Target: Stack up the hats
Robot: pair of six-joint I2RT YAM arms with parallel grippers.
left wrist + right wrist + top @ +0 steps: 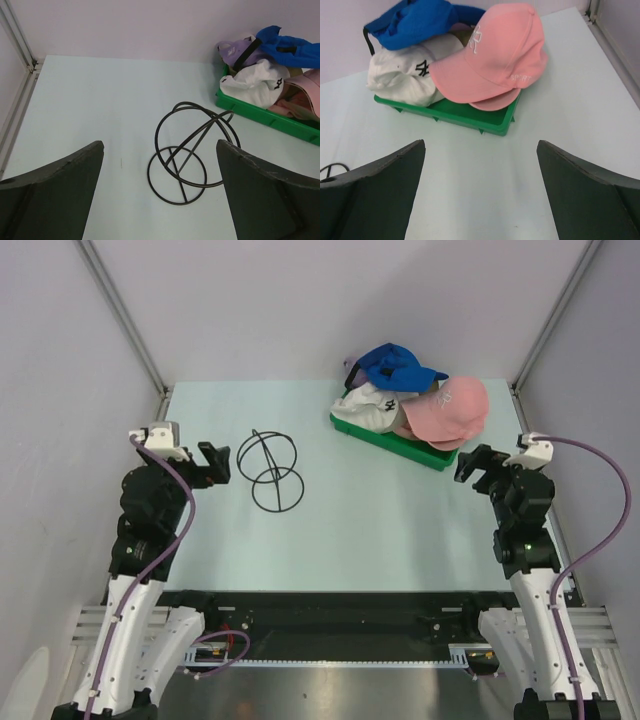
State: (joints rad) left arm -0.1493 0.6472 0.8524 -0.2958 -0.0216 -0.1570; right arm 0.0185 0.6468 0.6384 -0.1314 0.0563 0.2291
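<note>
1. Hats [420, 405] lie heaped in a green tray [392, 444] at the upper right of the top view, on the pale tabletop [380, 530]. None is stacked in order yet.
2. The pink cap [495, 55] lies on the right of the heap, its brim lying inside the tray's near rim. The blue cap [420, 20] rides on top at the back. The white cap [402, 75] sits at the left, partly under the blue one. A lavender cap [235, 50] shows at the far back.
3. A black wire stand [268, 472] stands left of centre, well apart from the tray, with nothing on it.
4. The left jaws are spread wide and empty, just left of the stand. The right jaws are likewise released and hold nothing, near the tray's lower right corner.
5. The caps look light and soft, so a crown would probably collapse under a pinch, while the curved brims seem stiffer.
6. The brim, or the crown front just above it, looks like the surest hold.
7. The pink cap overlaps the white one but is nearest the right jaws, a sensible first pick. Back straps could snag and drag a neighbouring cap.
</note>
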